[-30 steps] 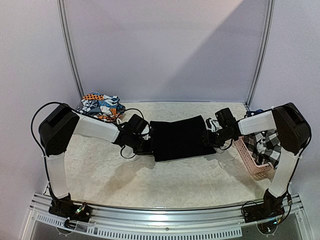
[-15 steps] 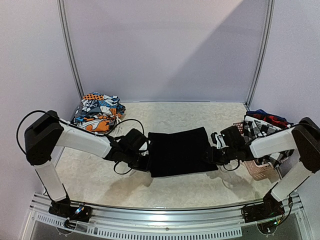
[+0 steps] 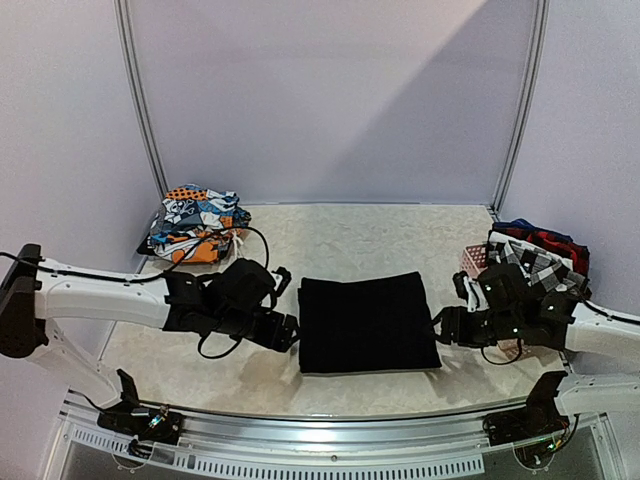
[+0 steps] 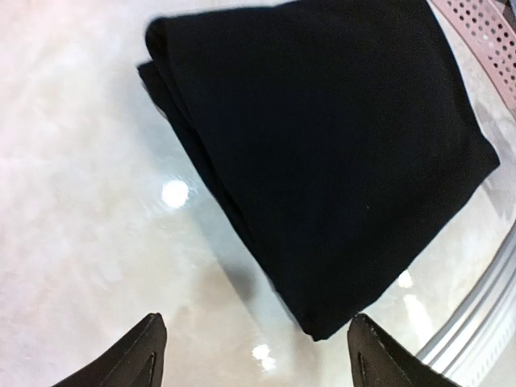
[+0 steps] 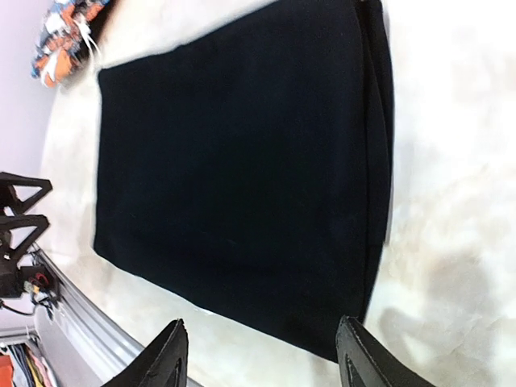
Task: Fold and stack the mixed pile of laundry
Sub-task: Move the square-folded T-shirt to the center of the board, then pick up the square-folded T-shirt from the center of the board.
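1. We've got the black garment (image 3: 367, 322) folded into a tidy rectangle. It lies flat on the table (image 3: 340, 235) toward the near edge, pretty much in the middle between the two arms.
2. The left gripper (image 3: 287, 333) sits low, just beside the garment's left edge. From its wrist camera we see the jaws spread wide with only bare tabletop between them, and the corner of the fold lies a bit ahead of the fingertips.
3. The right gripper (image 3: 440, 327) is just off the garment's right edge. Its jaws are also well apart with nothing pinched, and the cloth edge lies just past the fingertips. We can't tell from above whether it brushes the fabric.
4. On the side facing the left gripper, we can see several stacked layers along the garment's edge.
5. As for the rest of the laundry, the printed pieces (image 3: 195, 222) in orange, blue and white are heaped at the back left, well apart from the black one.
6. Over on the right, the checked piece (image 3: 528, 262) and the plaid piece (image 3: 540, 238) are piled in the pink basket (image 3: 470, 262), behind the right arm.
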You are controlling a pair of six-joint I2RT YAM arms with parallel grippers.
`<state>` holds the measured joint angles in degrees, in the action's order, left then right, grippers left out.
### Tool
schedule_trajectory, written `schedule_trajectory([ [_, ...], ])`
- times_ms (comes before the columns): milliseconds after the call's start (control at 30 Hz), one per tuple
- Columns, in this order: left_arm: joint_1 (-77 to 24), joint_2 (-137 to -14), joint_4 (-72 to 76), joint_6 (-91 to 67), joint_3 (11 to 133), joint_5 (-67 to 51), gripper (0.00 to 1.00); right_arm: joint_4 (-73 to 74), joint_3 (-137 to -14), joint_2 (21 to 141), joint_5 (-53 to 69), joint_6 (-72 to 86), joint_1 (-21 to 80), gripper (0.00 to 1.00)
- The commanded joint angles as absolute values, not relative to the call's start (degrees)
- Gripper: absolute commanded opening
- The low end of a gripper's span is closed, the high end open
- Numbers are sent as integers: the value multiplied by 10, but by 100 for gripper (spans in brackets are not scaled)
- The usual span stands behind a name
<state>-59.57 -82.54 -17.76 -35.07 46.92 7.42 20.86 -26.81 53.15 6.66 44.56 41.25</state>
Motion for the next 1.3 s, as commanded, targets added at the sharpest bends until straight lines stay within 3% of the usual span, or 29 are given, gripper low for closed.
schedule_trajectory([
  [0,-584,-809,-177,-317,462,154,77,273,-333,540,28,431,421,64],
  [400,-433,-929,-49,-277,504,-58,71,275,-467,709,4,402,462,64],
  [700,-389,-1012,16,-286,547,-151,85,263,-493,796,4,399,481,63],
  [833,-372,-1047,27,-291,566,-174,85,261,-490,805,3,403,490,63],
  [1100,-347,-1125,30,-302,615,-199,79,264,-465,778,3,413,496,63],
  [1267,-347,-1150,24,-313,628,-205,70,266,-450,757,-21,418,498,63],
])
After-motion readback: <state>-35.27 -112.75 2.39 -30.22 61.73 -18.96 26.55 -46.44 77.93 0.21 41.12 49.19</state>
